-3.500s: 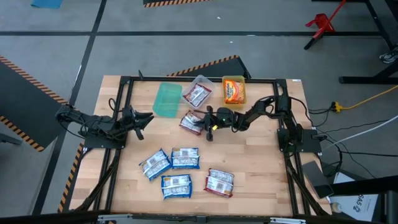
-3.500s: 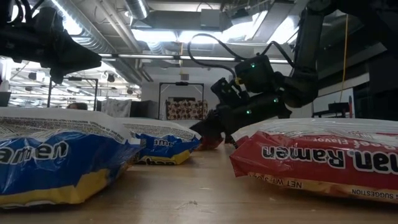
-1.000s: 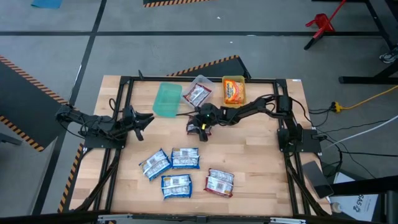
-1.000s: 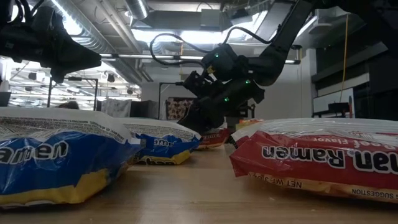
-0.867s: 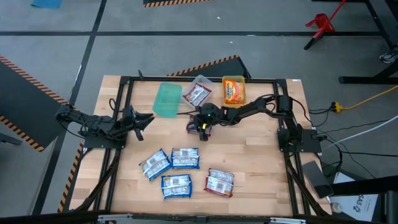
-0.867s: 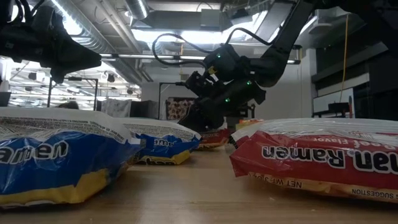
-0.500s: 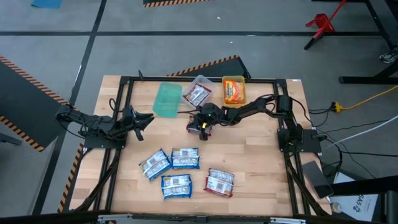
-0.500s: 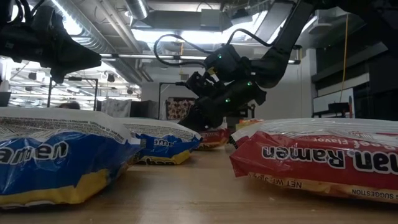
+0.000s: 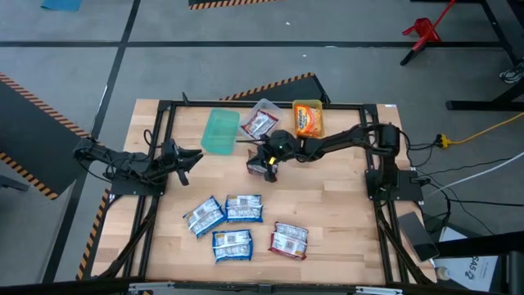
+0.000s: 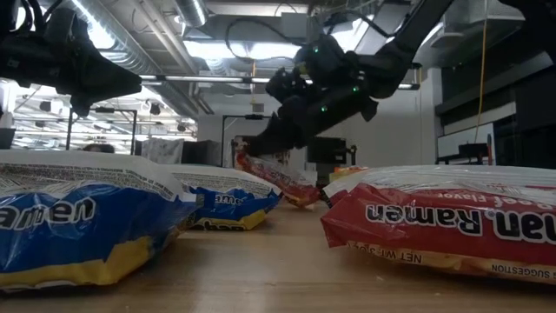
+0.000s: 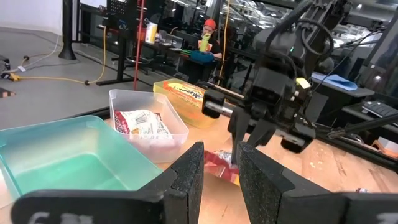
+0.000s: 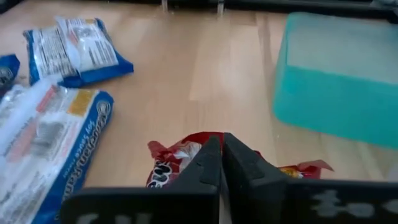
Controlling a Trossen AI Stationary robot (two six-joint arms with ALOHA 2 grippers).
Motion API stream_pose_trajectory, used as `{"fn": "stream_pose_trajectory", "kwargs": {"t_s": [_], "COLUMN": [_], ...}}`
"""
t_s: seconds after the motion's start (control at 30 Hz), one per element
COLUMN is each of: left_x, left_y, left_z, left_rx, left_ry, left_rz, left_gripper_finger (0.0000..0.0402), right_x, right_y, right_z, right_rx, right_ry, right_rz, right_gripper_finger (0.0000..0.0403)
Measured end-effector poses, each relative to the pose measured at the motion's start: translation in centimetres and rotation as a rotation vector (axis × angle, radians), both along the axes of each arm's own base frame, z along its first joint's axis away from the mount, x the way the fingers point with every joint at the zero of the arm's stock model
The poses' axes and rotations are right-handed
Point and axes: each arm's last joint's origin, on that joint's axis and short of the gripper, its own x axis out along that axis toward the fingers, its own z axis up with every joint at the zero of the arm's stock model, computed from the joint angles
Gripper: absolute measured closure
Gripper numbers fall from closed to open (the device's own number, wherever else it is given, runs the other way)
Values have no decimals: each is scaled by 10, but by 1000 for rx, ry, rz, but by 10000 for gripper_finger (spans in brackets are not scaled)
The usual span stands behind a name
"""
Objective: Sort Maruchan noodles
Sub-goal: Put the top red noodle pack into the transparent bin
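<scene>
Right gripper (image 9: 267, 163) clamped tight on the edge of a red crinkled plastic noodle packet (image 9: 259, 166), near the middle of the pale wooden table (image 9: 336, 205), just in front of the green translucent plastic bin (image 9: 219, 131) and the clear plastic bin (image 9: 260, 120) holding another red packet. In the low view, held packet (image 10: 276, 178) tilted, one end raised, the other low by the tabletop. Orange packet inside the yellow plastic bin (image 9: 308, 118). Three blue flat packets (image 9: 224, 221) and one red packet (image 9: 288, 240) lying on the table's near half. Left gripper (image 9: 188, 157) parked at the left edge, fingers parted, holding nothing.
</scene>
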Motion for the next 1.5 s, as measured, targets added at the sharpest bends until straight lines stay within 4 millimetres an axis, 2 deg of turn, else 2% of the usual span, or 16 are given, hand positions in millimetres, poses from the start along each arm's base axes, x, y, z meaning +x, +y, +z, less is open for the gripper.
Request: {"fn": "stream_pose_trajectory", "kwargs": {"t_s": [0.27,0.43,0.57,0.7,0.83,1.0,1.2,1.33,1.5], "left_x": [0,0,0,0,0,0,0,0,0], "left_y": [0,0,0,0,0,0,-1,-1,-1], "left_z": [0,0,0,0,0,0,0,0,0], "left_rx": [2,1,1,0,1,1,0,0,0], "left_ry": [1,0,0,0,0,1,0,0,0], "left_rz": [-5,-4,-6,-8,-7,-8,-24,-33,-33], "left_gripper_finger": [311,311,311,311,311,311,311,311,311], "right_x": [-5,-11,-17,-25,-28,-15,-3,1,4], "right_y": [-6,-16,-28,-33,-24,-3,12,14,14], "right_z": [28,47,55,45,34,20,-7,-18,-31], "right_rx": [-33,-60,-71,-20,17,-14,-48,-53,-18], "right_ry": [-80,-132,-124,6,125,106,129,136,136], "right_rz": [-24,-56,-88,-115,-89,-67,-160,-236,-247], "right_gripper_finger": [402,402,403,384,329,246,166,137,128]}}
